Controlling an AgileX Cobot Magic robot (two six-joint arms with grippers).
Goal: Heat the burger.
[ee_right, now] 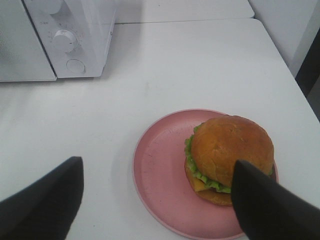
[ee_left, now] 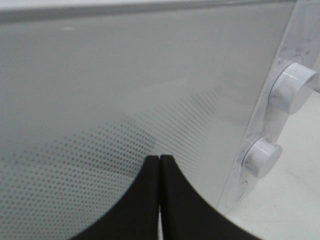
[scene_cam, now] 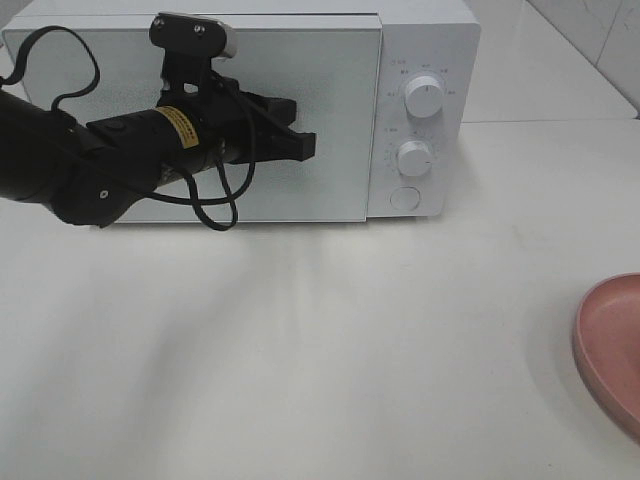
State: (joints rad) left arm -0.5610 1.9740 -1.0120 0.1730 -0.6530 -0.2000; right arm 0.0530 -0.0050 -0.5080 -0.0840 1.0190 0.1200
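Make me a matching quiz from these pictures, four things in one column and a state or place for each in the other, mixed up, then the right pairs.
Things:
1. burger
2. microwave door
3. left tool
4. right tool

States or places:
A. shut, in front of the microwave door
B. open, above the plate
C. closed
D. on the pink plate

Pairs: 1-D, 2-C, 3-A, 4-B

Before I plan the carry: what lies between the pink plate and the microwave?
Only bare white table, seen in the right wrist view, between the plate and the microwave.
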